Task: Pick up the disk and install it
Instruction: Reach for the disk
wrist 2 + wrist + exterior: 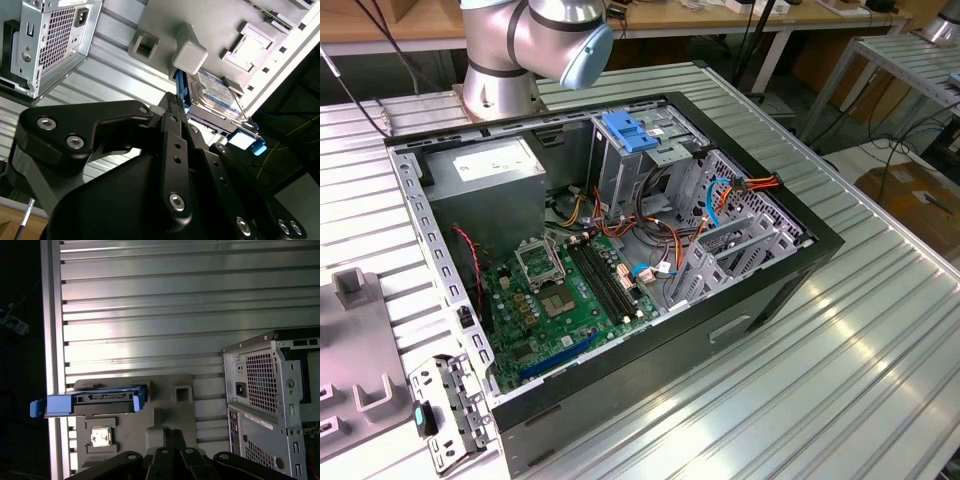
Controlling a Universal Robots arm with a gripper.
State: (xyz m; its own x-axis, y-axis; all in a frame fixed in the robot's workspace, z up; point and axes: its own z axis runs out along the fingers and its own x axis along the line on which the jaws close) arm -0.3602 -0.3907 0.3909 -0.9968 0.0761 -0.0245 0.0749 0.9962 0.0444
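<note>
The disk (92, 402) is a dark drive between bright blue carrier rails, standing upright in a grey fixture plate (167, 412) near the table's edge. The second wrist view shows the disk (215, 92) connector side up, with a blue tab sticking out past the plate. My gripper (170, 432) hangs above the plate, a short way from the disk and not touching it. Its black fingers come together to one narrow tip with nothing between them, and the gripper (173, 100) looks the same in the second wrist view. The open computer case (620, 250) lies on the table.
Inside the case are a green motherboard (560, 290), loose cables and a metal drive cage with a wide blue latch (625, 130). The case's rear panel (270, 405) stands close beside the fixture plate. A small silver chip (100, 436) sits in the plate. The arm's base (500, 60) is behind the case.
</note>
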